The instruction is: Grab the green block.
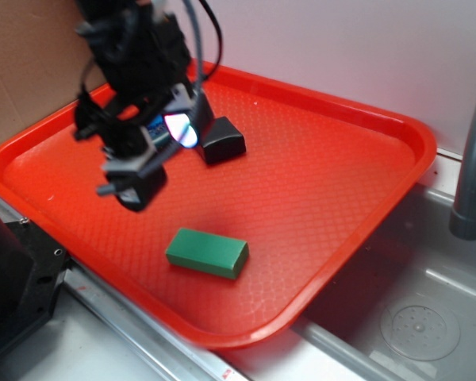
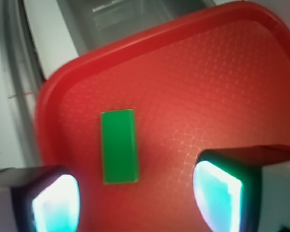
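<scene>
The green block (image 1: 207, 252) lies flat on the red tray (image 1: 317, 182), near the tray's front edge. In the wrist view the green block (image 2: 119, 146) is a long rectangle ahead of the fingers, nearer the left one. My gripper (image 1: 155, 155) hangs above the tray, up and to the left of the block, not touching it. It is open: both glowing pads (image 2: 217, 195) stand wide apart with nothing held between them.
A black rounded-corner block (image 1: 222, 140) sits on the tray just right of the gripper. A steel sink basin (image 1: 412, 317) with a grey faucet pipe (image 1: 472, 175) lies to the right of the tray. Brown cardboard (image 1: 24, 63) stands at the back left.
</scene>
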Controlling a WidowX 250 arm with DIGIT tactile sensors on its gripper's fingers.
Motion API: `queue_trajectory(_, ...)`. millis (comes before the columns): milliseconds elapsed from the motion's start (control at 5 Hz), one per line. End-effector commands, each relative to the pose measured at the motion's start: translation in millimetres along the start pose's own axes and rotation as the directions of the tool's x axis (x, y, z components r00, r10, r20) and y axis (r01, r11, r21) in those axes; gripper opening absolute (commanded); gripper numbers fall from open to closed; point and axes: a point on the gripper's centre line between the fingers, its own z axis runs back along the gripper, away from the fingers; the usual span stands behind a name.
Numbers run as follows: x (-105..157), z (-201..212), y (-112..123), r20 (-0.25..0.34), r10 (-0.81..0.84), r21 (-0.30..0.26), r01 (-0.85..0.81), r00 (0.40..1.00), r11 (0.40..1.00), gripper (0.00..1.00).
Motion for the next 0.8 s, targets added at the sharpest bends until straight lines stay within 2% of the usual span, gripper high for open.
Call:
queue_trajectory(0, 3, -37, -3, -0.072, -0.051, 0.023, 0.053, 0.996, 0.998, 1.0)
queue_trajectory(400, -2, -68, -22, -0.096, -0.125, -0.012, 0.125, 0.987, 0.992, 1.0)
queue_trajectory(600, -4, -70, -22, -0.106, -0.098, -0.004, 0.098, 0.99, 0.995, 1.0)
